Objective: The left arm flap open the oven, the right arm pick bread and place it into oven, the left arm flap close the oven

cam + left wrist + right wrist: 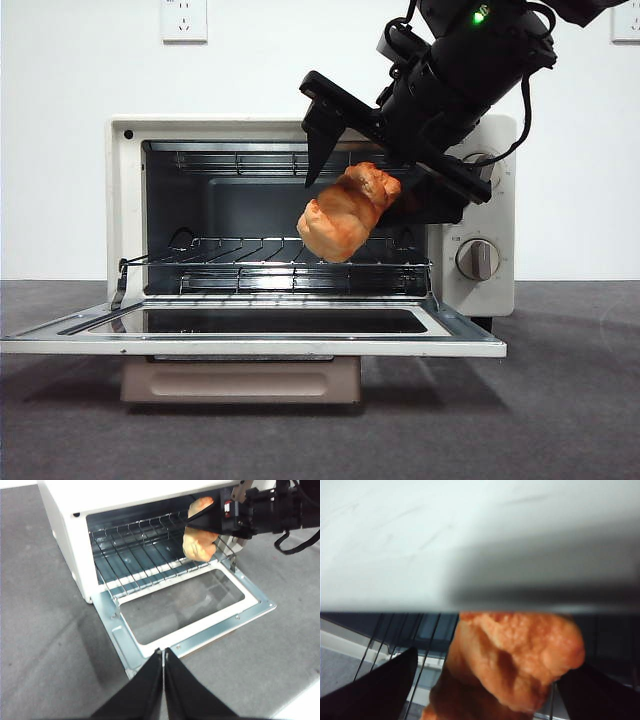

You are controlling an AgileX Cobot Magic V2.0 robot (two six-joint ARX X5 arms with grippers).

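Right gripper (365, 190) pinches bread (345, 215) at oven (130, 200) mouth, above rack; long axis tilted, lower end toward open door. Left gripper (163, 652) pressed together.

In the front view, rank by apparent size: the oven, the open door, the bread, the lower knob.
1. oven
2. open door, lying flat and nearest the camera, so nearness enlarges it
3. bread, gripped by the right hand above the wire rack
4. lower knob

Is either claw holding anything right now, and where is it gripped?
The right claw holds the bread by its upper end, at the oven mouth above the rack. The left claw is shut, holding nothing.
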